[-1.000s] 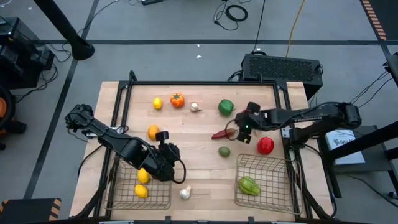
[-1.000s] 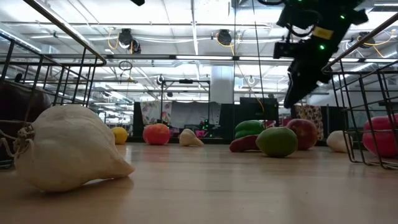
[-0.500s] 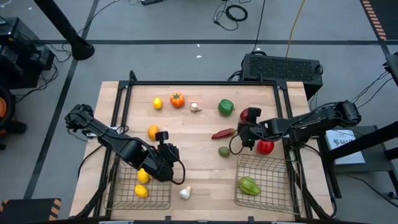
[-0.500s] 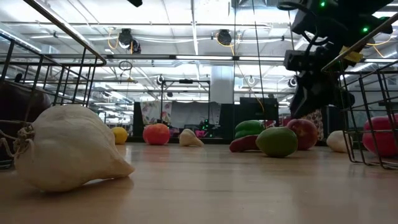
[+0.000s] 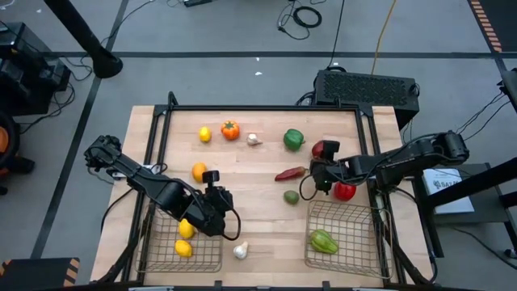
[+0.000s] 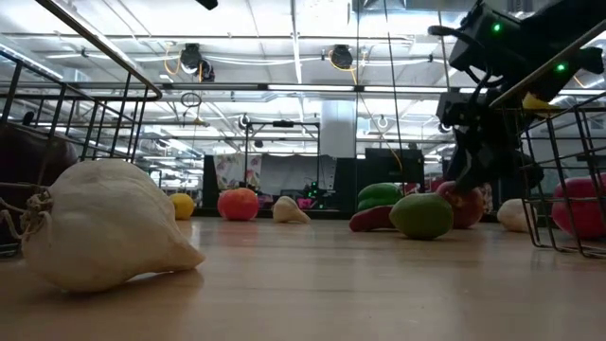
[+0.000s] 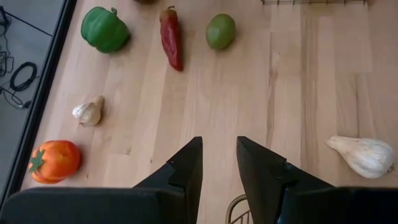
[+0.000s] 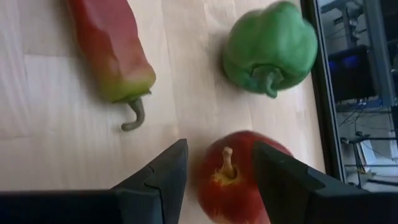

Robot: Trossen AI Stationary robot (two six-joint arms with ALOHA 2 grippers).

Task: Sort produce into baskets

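Right gripper has come down a little since 1 second ago and now sits low over a red apple, jaws part-open astride its stem, nothing clamped yet. Judged: apple is the next pick.

Right basket, front-right corner, holds 1 green pepper; open boards between it and the apple, though a 2nd red piece and a green fruit lie near.

Left gripper waits over the left basket's inner rim, jaws narrow, empty; 2 lemons inside.
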